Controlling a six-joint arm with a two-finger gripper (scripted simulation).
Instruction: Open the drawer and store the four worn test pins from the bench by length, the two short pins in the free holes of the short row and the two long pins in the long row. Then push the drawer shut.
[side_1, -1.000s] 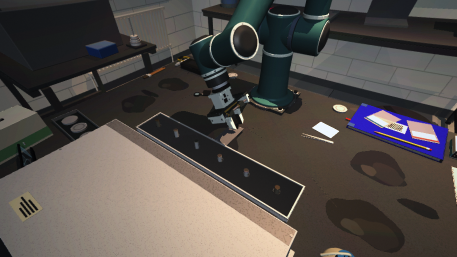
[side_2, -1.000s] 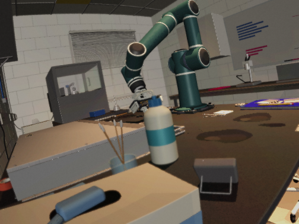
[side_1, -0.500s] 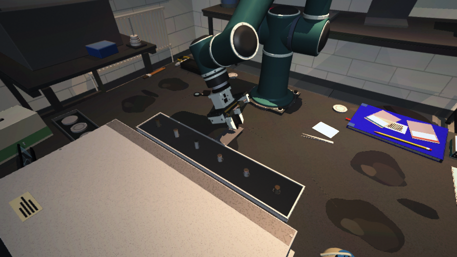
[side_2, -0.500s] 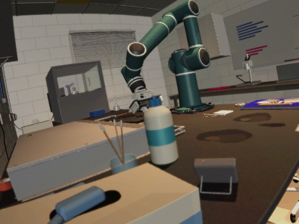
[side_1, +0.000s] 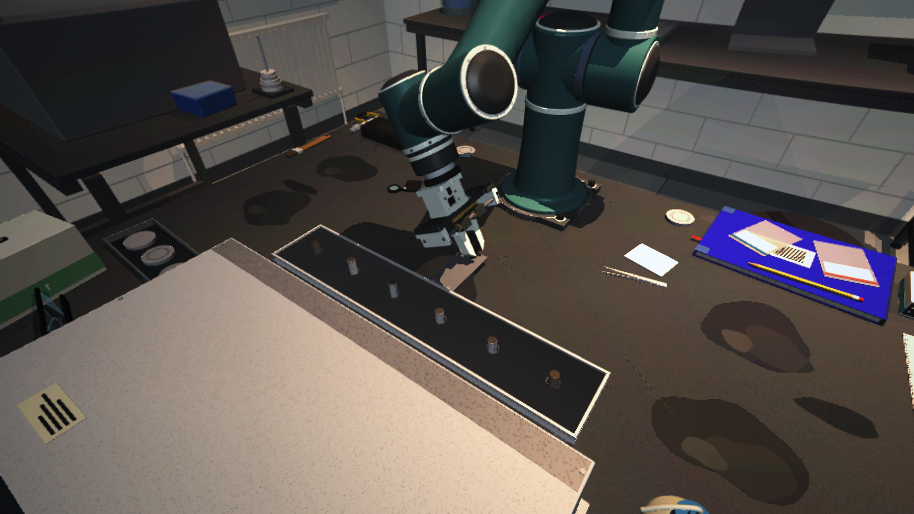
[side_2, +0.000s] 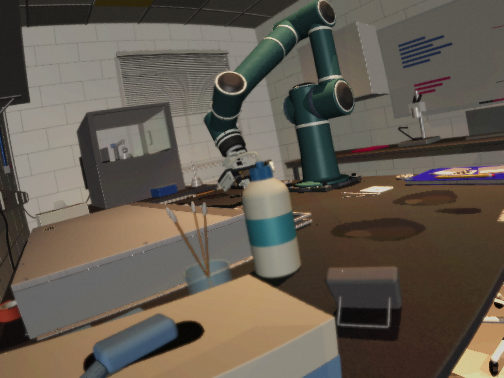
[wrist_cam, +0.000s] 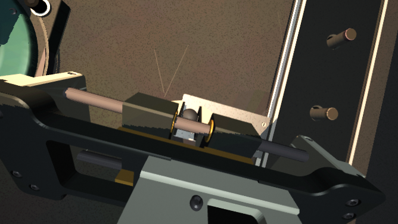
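The drawer handle (wrist_cam: 189, 117), a small knob on a pale tab (side_1: 463, 272) at the drawer's front edge, sits between the fingers of my gripper (side_1: 470, 246). The gripper is closed on this handle, low over the bench. The drawer (side_1: 441, 319) stands only a little way out of the tan cabinet (side_1: 255, 396). Its dark tray shows one row of several short pins standing in holes (side_1: 440, 315). The worn test pins on the bench are not in sight.
The arm's base (side_1: 549, 198) stands behind the gripper. A white card (side_1: 650, 259) and a thin ruler (side_1: 634, 276) lie to the right, then a blue folder (side_1: 799, 259) with papers. A spray bottle (side_2: 270, 225) blocks part of the second side camera.
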